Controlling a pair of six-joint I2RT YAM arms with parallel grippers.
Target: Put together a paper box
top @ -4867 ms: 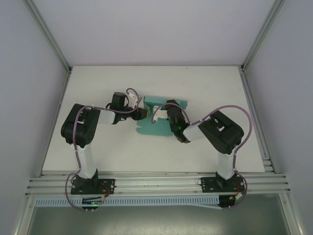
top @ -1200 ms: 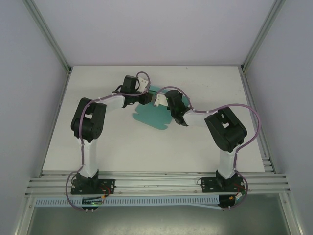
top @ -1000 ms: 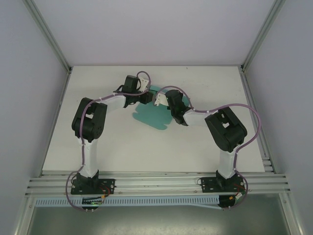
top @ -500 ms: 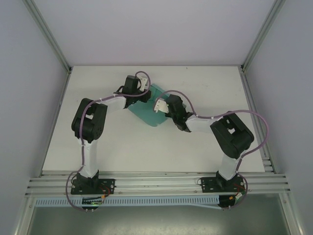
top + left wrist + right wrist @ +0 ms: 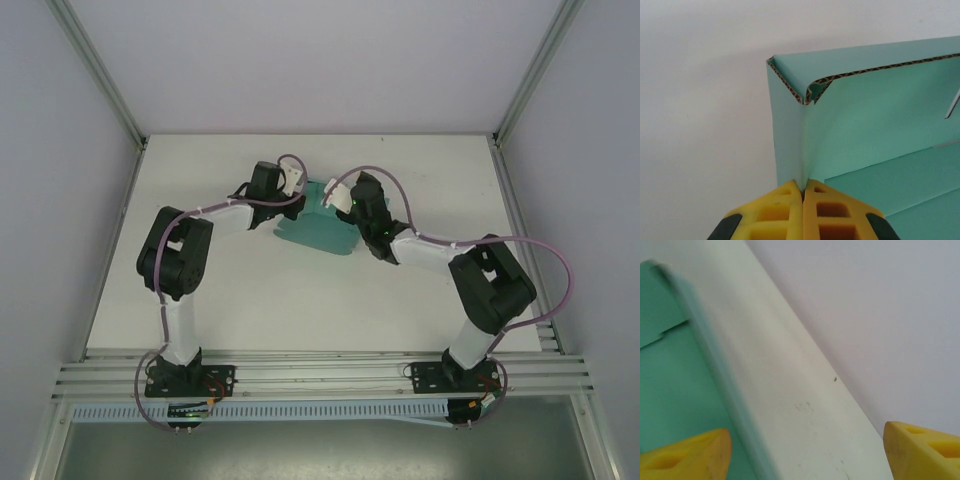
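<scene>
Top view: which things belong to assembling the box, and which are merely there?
For the job: paper box; left gripper, shut on the box wall; right gripper, open.
Merely there: table; metal rails.

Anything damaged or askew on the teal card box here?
Yes. On the teal corrugated card box, the top corner of the raised wall is crimped: its fluted edge curls inward instead of folding cleanly. The left gripper is shut on the fold just below it.

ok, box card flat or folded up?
Partly folded: the paper box has one wall bent up at a corner, pinched in the shut left gripper.
</scene>
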